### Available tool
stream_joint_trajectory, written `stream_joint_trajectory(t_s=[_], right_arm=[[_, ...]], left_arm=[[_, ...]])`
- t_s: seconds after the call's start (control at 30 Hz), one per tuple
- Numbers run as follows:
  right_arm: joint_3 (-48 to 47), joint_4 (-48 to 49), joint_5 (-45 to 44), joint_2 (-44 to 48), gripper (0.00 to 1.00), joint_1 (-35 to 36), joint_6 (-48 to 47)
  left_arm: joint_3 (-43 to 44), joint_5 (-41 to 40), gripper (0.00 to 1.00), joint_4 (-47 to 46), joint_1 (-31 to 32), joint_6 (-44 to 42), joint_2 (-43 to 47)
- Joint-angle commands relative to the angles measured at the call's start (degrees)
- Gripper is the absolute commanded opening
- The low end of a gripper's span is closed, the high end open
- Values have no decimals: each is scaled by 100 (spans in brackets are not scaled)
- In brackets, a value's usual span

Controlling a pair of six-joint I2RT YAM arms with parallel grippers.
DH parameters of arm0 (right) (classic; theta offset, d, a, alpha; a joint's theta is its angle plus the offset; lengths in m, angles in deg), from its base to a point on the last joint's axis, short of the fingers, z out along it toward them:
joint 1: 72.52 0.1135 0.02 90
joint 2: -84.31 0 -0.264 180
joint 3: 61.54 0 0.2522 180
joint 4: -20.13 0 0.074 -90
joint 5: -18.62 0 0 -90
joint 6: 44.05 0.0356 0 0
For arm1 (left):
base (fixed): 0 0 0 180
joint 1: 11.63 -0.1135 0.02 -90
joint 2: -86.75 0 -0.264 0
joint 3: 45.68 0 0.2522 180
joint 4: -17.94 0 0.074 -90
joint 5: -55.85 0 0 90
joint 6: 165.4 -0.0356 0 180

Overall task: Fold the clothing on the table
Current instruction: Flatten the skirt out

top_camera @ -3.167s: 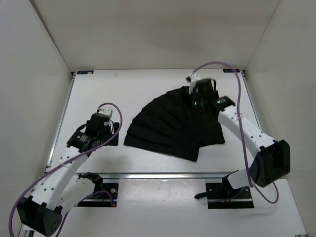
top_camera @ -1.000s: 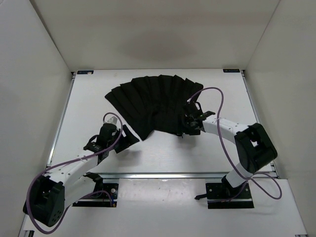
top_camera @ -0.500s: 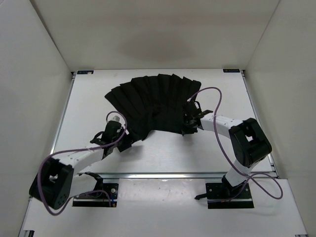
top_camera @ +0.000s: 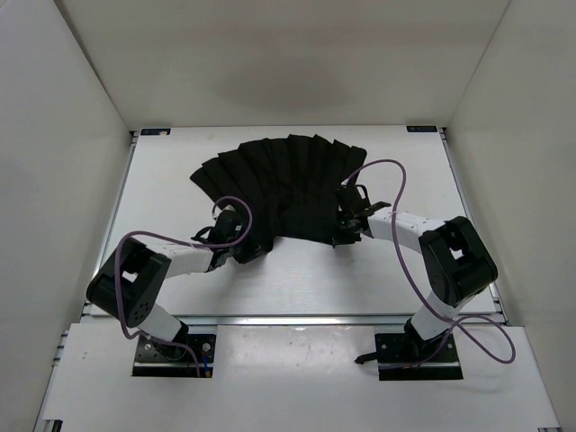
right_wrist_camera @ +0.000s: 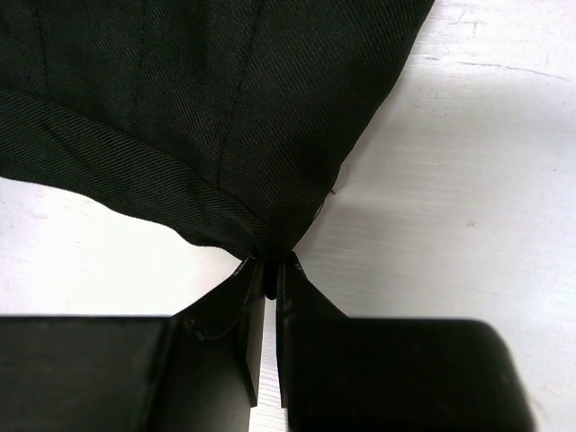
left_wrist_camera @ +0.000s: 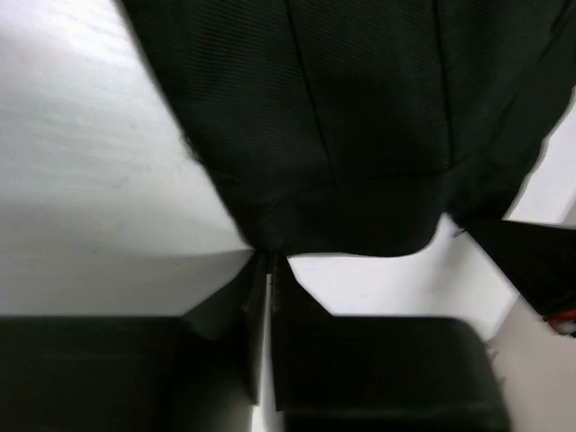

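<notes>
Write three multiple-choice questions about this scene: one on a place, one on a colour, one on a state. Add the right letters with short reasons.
1. Where does the right gripper hold the clothing? A. its far edge B. its near right corner C. its middle
2. What colour is the table? A. white B. black C. green
3. How is the left gripper? A. wide open B. shut on the clothing's edge C. shut on nothing

Answers: 1 B, the top view shows it at that corner; 2 A, its bare surface is white; 3 B, the wrist view shows cloth pinched at its fingertips.
</notes>
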Motion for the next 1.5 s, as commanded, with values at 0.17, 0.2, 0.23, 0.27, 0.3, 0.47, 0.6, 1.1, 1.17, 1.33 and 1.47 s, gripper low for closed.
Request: stream_joint_trajectory(t_s=[0.17, 0.2, 0.23, 0.27, 0.3, 0.47, 0.6, 1.1, 1.17, 1.33, 1.47], right_arm=[[173, -291, 370, 882, 0, -458, -471], [181, -414, 431, 1093, 0, -546, -655], [60, -668, 388, 1217, 1, -590, -787], [24, -922, 379, 1427, 0, -599, -962], [-99, -1073, 483, 1664, 0, -625, -1103], [-617, -1776, 748, 2823, 0, -757, -1613], [-1267, -1962, 1072, 3730, 0, -828, -1895], [-3788, -1541, 1689, 1811, 0, -1065, -2194], [-4541, -1601, 1601, 1343, 0, -1021, -2291], [-7618, -2295, 1441, -420, 0, -1012, -2484], [-7513, -1823, 1636, -295, 0, -1284, -2327]], left_arm=[[-39, -447, 0, 629, -498, -355, 507], [-48, -421, 0, 910, -691, -601, 796], [30, -290, 0, 1208, -797, -890, 1060], [109, -236, 0, 1403, -1007, -1050, 1184], [180, -166, 0, 1709, -1192, -1243, 1438], [908, -279, 0, 3098, -1413, -2009, 2782], [1761, -323, 0, 3829, -1571, -2220, 3338], [4553, 37, 0, 3716, -1721, -2651, 1707], [5326, -121, 0, 3891, -1773, -2923, 1215], [8139, -508, 0, 4892, -1976, -3371, -245], [9393, -640, 0, 5413, -2020, -3539, -688]])
